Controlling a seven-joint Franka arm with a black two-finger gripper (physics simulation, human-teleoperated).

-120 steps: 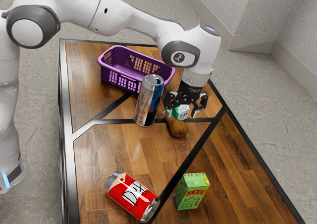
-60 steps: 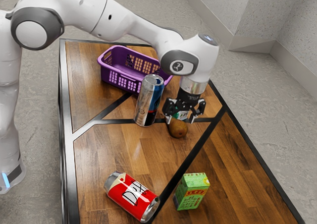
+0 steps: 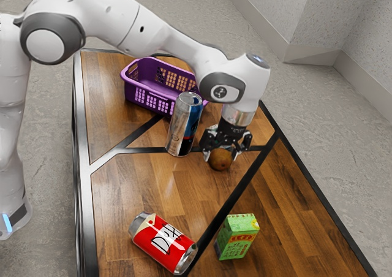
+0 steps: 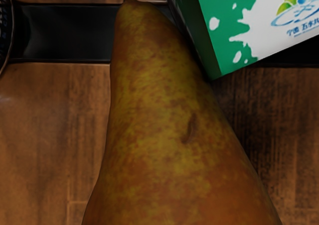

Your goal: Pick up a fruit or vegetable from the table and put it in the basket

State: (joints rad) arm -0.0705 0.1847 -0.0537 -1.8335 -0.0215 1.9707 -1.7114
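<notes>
In the exterior view my gripper (image 3: 225, 157) is low over the brown pear (image 3: 220, 160), its fingers open and apart on either side of the fruit's upper part. The pear lies on the wooden table (image 3: 147, 185); my hand covers its stem end. From the wrist view, the pear (image 4: 164, 120) is directly under the hand, with its stem end beside a green and white carton (image 4: 249, 26). The purple basket (image 3: 153, 99) stands behind the silver and blue can, partly hidden by it and the arm.
The silver and blue can (image 3: 184, 125) stands upright close beside my gripper, toward the exterior view's left. A red can (image 3: 162, 243) lies on its side and a green box (image 3: 238, 236) stands near the exterior view's lower edge.
My hand has come down over the pear and shifted slightly toward the exterior view's left, now hiding the carton there. The pear and the other things have stayed put.
</notes>
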